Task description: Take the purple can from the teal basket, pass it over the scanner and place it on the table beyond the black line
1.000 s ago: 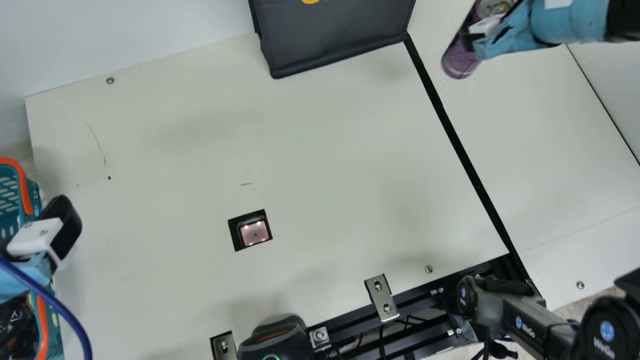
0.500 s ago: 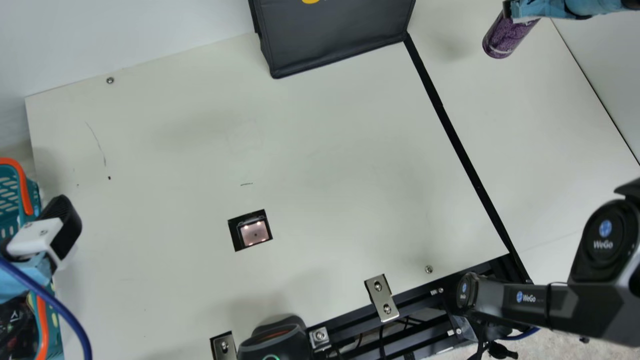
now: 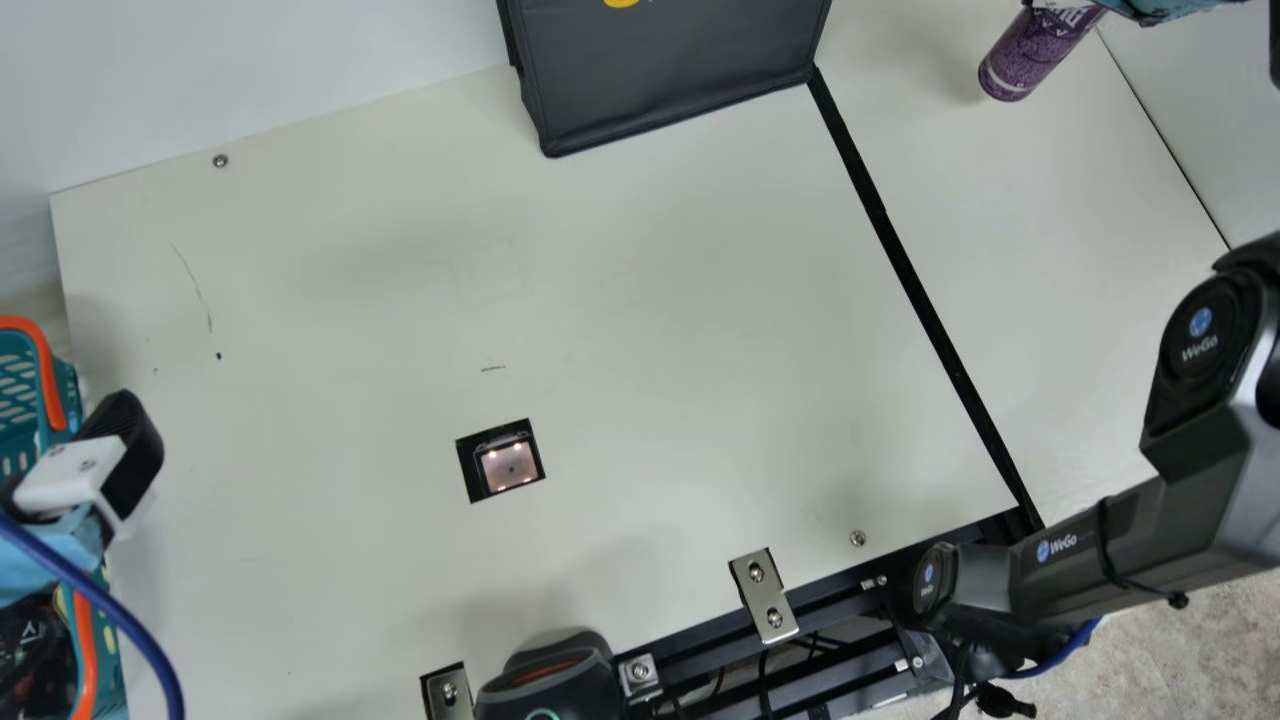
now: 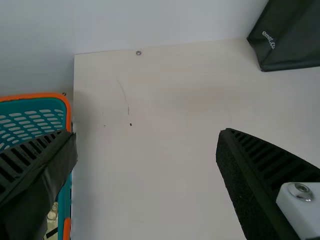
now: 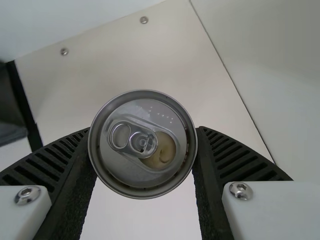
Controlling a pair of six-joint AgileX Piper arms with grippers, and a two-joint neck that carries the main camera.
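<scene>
From where I stand, the right arm (image 3: 1120, 560) bends sharply at a round joint near the frame's corner, its gripper (image 3: 1170, 8) well out past the black line (image 3: 915, 280). Its ribbed fingers (image 5: 235, 155) are closed around the purple can (image 3: 1035, 55), speckled, with a smooth silver lid and ring pull; I can't tell whether its base touches the cream surface (image 3: 680, 300). The left gripper (image 3: 110, 460) hangs by the teal basket (image 3: 20, 390), fingers spread wide, nothing between them. That basket is slotted, with an orange rim.
</scene>
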